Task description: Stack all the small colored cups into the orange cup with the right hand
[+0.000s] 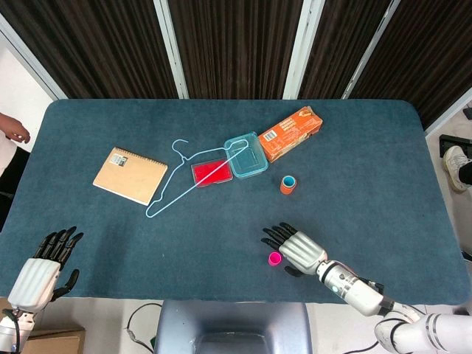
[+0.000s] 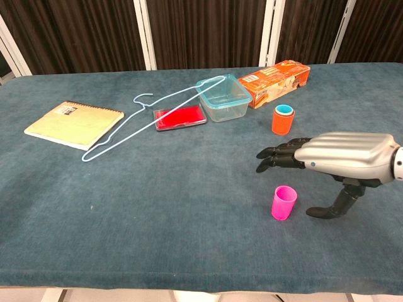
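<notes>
Pink plastic marks the one small cup (image 2: 284,202) not yet stacked: it stands upright on the blue-green tablecloth (image 1: 110,236) close to the near edge, right of the middle. The right hand (image 2: 340,157) hovers just above and beside it, palm down, fingers (image 2: 277,157) stretched flat over the cup and thumb hanging lower on its right side; it grasps nothing and does not appear to touch the cup. In the head view the same hand (image 1: 295,249) lies just beside the pink cup (image 1: 274,258), its dark fingertips spread.

Farther back, toward the middle of the table, the orange cup (image 2: 283,119) stands upright with a light blue cup (image 1: 288,181) nested inside, only its rim showing. Just behind it lies an orange carton (image 1: 290,133), angled toward the far right corner. Beside the carton sits a clear plastic container (image 2: 223,97), and a red flat case (image 2: 180,117) lies against its left side. A pale blue wire hanger (image 1: 193,177) rests across the case and the container's rim. A tan spiral notebook (image 1: 130,175) lies toward the left edge.

The left hand (image 1: 43,269) is at the near left corner, over the table's edge, fingers apart and empty.
</notes>
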Controlling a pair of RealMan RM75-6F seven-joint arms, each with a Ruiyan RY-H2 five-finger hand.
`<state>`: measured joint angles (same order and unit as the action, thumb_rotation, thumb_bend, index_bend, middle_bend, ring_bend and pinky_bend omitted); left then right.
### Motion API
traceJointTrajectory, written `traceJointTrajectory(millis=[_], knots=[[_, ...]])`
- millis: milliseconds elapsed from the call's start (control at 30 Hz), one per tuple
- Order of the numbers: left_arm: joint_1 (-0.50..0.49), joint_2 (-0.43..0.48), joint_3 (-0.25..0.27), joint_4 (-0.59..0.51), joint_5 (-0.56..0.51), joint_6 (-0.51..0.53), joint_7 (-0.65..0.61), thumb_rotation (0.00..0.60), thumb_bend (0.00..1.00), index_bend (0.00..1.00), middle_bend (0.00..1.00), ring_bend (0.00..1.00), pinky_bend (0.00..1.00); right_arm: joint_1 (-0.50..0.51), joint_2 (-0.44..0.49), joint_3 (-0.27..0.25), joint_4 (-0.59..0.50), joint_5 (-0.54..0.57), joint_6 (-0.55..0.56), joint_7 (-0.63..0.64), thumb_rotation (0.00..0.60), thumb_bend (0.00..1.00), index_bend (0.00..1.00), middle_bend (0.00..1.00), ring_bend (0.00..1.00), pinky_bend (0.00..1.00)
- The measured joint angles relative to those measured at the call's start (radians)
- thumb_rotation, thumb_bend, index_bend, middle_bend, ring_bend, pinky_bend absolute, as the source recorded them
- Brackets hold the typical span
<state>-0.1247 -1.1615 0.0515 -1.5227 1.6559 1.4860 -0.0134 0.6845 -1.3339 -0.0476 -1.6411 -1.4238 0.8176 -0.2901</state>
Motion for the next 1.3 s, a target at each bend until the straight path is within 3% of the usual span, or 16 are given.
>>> traceJointTrajectory(millis=[233,433,700,1067,1233,1300], knots=[[-0.001,0.002,-0.002,0.002,-0.004,-0.003,-0.007,0.600,0.46,0.00,0.00,0.00,0.09,-0.003,-0.060,0.014,0.044,0.016,0.012,-0.022,0.600,0.44,0.51,0.03,0.00,0.00],[0.003,0.002,0.000,0.003,-0.001,0.003,-0.009,0.600,0.46,0.00,0.00,0.00,0.09,-0.005,-0.086,0.019,0.060,0.014,0.019,-0.014,0.600,0.45,0.54,0.05,0.00,0.00],[-0.003,0.004,-0.004,0.000,-0.006,-0.007,-0.007,0.600,0.46,0.00,0.00,0.00,0.09,-0.020,-0.098,0.036,0.068,0.001,0.077,0.001,0.600,0.44,0.66,0.12,0.00,0.00],[-0.005,-0.001,0.000,-0.001,-0.001,-0.012,0.007,0.600,0.46,0.00,0.00,0.00,0.09,-0.012,-0.134,0.136,0.127,0.047,0.155,0.014,0.600,0.44,0.67,0.13,0.00,0.01],[-0.003,-0.005,0.000,0.001,-0.002,-0.012,0.012,0.600,0.46,0.00,0.00,0.00,0.09,0.039,-0.190,0.291,0.259,0.197,0.164,-0.060,0.600,0.44,0.67,0.14,0.00,0.01],[-0.005,-0.005,-0.001,0.001,-0.004,-0.016,0.011,0.600,0.46,0.00,0.00,0.00,0.09,0.060,-0.212,0.325,0.312,0.257,0.162,-0.093,0.600,0.44,0.67,0.14,0.00,0.01]])
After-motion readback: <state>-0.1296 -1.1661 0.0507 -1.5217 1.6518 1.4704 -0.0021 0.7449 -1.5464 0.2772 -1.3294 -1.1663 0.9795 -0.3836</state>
